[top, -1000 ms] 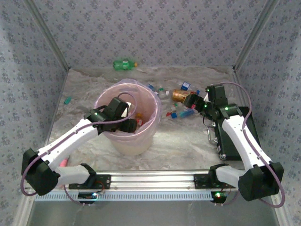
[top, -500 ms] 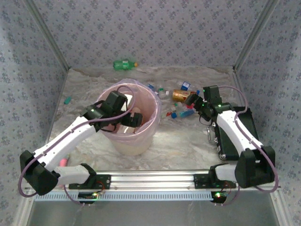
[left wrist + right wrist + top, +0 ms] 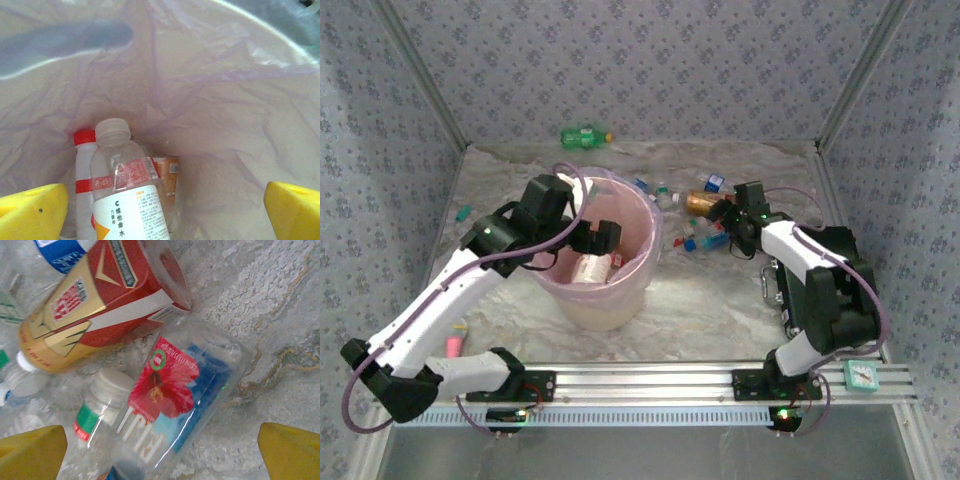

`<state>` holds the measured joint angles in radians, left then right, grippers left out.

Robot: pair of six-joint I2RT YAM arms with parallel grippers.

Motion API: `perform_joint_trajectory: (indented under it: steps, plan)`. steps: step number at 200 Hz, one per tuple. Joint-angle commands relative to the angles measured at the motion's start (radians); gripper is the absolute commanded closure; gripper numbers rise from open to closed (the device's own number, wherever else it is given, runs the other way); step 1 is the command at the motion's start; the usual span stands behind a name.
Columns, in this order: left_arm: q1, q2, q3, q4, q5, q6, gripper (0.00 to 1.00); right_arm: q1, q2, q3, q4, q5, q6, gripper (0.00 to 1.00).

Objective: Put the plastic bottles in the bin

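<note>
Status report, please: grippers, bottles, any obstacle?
Left gripper open, empty, above bin. Right gripper open, low over bottle pile. Some bottles in bin, many left on table. No obstacle seen.

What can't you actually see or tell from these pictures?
- Left wrist view: the orange-labelled bottle is mostly hidden behind the white-capped bottle, whose base the lower edge cuts off.
- Right wrist view: the flower-label bottle loses its cap end at the bottom edge.
- Top view: the pile of bottles is too small to count; the left gripper covers part of the inside of the bin.
</note>
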<state>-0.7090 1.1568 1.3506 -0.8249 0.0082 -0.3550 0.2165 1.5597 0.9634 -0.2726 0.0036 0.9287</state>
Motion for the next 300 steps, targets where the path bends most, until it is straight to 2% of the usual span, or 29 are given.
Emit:
perform_joint_trajectory:
  steps: [1,85,159,196,241,279,300]
  plan:
    - [-0.005,-0.07,0.051,-0.021,-0.018,0.022,0.0,0.006,0.056,0.039,0.042,0.041,0.048,0.01]
    - [-0.005,-0.139,0.061,0.001,-0.01,0.017,0.0,-0.011,0.234,0.088,0.096,0.059,0.094,0.08]
    - [-0.005,-0.134,0.044,0.02,-0.008,0.016,0.0,-0.025,0.226,0.079,0.093,0.094,0.067,0.24]
    - [-0.004,-0.118,0.066,0.016,0.004,0.019,0.0,-0.028,0.19,0.062,0.097,0.094,0.056,0.33]
    - [-0.005,-0.109,0.09,0.025,0.035,0.012,0.0,-0.035,0.096,0.038,0.068,0.08,0.028,0.37]
    - [-0.003,-0.09,0.09,0.114,0.154,-0.02,0.0,-0.05,-0.04,0.011,0.008,0.066,-0.026,0.39]
    - [-0.001,-0.06,0.103,0.183,0.238,-0.042,0.0,-0.059,-0.138,0.004,-0.036,0.053,-0.073,0.44]
